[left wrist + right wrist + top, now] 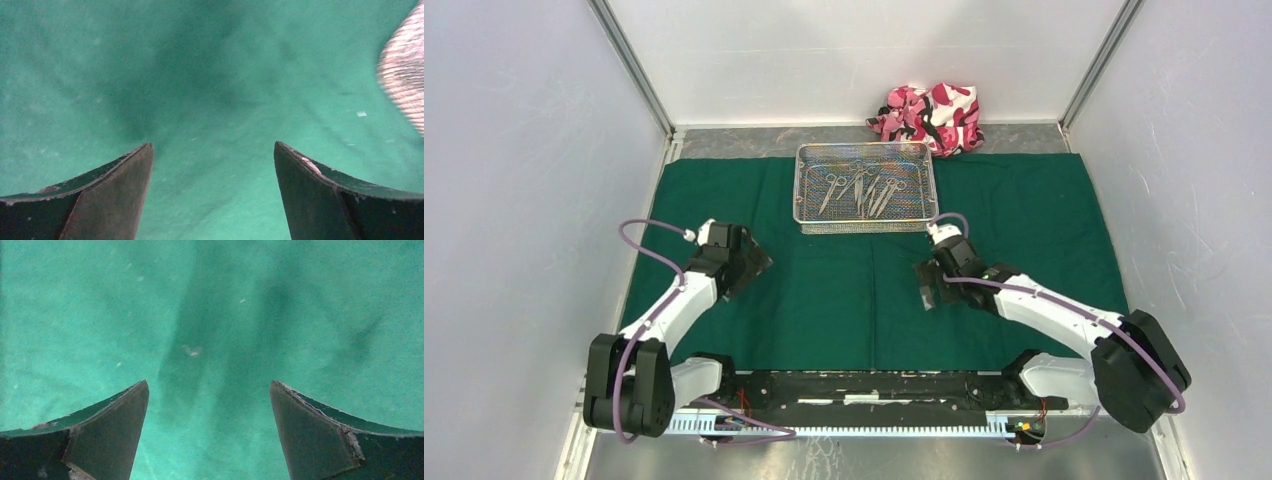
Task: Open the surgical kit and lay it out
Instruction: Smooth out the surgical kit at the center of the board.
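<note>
- The green drape [1024,260] already lies open and flat on the bench [724,140]. It is soft and limp, so it would bunch if you dragged it; pinch it at an edge or corner if it needs straightening.
- The wire-mesh tray [864,228] sits at 12 o'clock on the drape, against its far edge. It looks stiff and light; its rim is the natural place to take hold.
- The steel scissors and forceps [864,190] lie heaped together inside the tray. Judge them thin, hard, slippery and likely to tangle. Grip one across the shank near the pivot, not by the ring handles.
- The left fingers [110,195] are spread wide with nothing between them, low over bare drape at 9 o'clock from its centre.
- The right fingers [105,435] are likewise wide apart and hold nothing, just 5 o'clock of the tray's near right corner.
- Only the top view shows you the whole tray, the instruments and the camouflage cloth bundle [929,118] at 1 o'clock beyond the tray, off the drape.
- The wrist views show the finger gap and the cloth's weave and lint up close. Whether the tips touch the drape, you cannot tell.
- The left wrist view catches a blurred pale ribbed shape [405,85] at its 3 o'clock edge, a corner of the tray.
</note>
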{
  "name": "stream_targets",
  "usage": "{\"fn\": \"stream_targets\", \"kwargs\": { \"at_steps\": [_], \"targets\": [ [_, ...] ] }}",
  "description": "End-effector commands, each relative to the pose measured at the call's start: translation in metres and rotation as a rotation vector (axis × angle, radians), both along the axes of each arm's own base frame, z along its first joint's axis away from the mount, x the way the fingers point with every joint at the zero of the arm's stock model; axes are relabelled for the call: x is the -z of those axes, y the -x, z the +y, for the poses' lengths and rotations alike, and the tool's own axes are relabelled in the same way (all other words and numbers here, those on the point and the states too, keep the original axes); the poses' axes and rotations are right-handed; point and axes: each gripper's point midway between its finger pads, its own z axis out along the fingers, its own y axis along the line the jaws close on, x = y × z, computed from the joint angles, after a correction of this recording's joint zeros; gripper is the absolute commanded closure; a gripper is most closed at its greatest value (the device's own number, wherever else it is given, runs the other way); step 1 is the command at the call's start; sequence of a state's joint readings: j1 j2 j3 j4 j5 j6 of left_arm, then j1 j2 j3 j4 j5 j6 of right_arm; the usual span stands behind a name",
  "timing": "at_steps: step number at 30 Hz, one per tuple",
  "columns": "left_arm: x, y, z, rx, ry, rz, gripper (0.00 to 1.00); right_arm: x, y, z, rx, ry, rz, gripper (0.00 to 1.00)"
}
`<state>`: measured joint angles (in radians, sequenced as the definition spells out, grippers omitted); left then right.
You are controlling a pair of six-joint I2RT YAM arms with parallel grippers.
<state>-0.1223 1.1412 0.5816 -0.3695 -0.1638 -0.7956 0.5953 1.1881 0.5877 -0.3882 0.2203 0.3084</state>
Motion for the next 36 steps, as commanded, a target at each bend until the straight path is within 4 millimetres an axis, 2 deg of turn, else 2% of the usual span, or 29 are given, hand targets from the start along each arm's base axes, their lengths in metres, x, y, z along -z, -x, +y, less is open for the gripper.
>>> {"fn": "stream_targets", "kwargs": {
  "at_steps": [1,4,7,9,12,17,22,27,31,34,36],
  "targets": [
    [0.031,0.033,0.008,-0.118,-0.013,0.167,0.04,0.001,0.015,0.015,0.022,0.014,0.019,0.02],
    [0.045,0.061,0.033,-0.245,-0.113,0.291,0.03,0.001,0.029,0.027,0.002,0.01,0.027,0.02],
    [0.047,0.079,0.058,-0.355,-0.18,0.339,0.03,0.001,0.041,0.035,-0.01,0.005,0.029,0.02],
    [0.045,0.087,0.074,-0.42,-0.214,0.348,0.03,-0.002,0.047,0.043,-0.03,0.001,0.02,0.02],
    [0.034,0.086,0.081,-0.466,-0.231,0.315,0.03,-0.008,0.052,0.062,-0.079,-0.02,0.009,0.02],
    [0.005,0.063,0.074,-0.386,-0.214,0.204,0.01,-0.01,0.044,0.082,-0.129,-0.01,-0.007,0.02],
    [-0.036,0.034,0.055,-0.26,-0.179,0.037,0.03,-0.001,0.04,0.1,-0.168,-0.017,-0.002,0.02],
    [-0.071,0.014,0.032,-0.174,-0.135,-0.114,0.08,0.021,0.067,0.11,-0.226,0.06,0.041,0.02],
    [-0.091,0.003,0.019,-0.147,-0.149,-0.143,0.06,0.033,0.093,0.121,-0.232,0.025,0.085,0.02],
    [-0.108,-0.005,0.008,-0.125,-0.153,-0.188,0.04,0.025,0.098,0.131,-0.223,-0.013,0.079,0.02],
    [-0.118,-0.01,0.0,-0.097,-0.15,-0.217,0.04,0.008,0.092,0.137,-0.215,-0.033,0.048,0.02]
  ]
}}
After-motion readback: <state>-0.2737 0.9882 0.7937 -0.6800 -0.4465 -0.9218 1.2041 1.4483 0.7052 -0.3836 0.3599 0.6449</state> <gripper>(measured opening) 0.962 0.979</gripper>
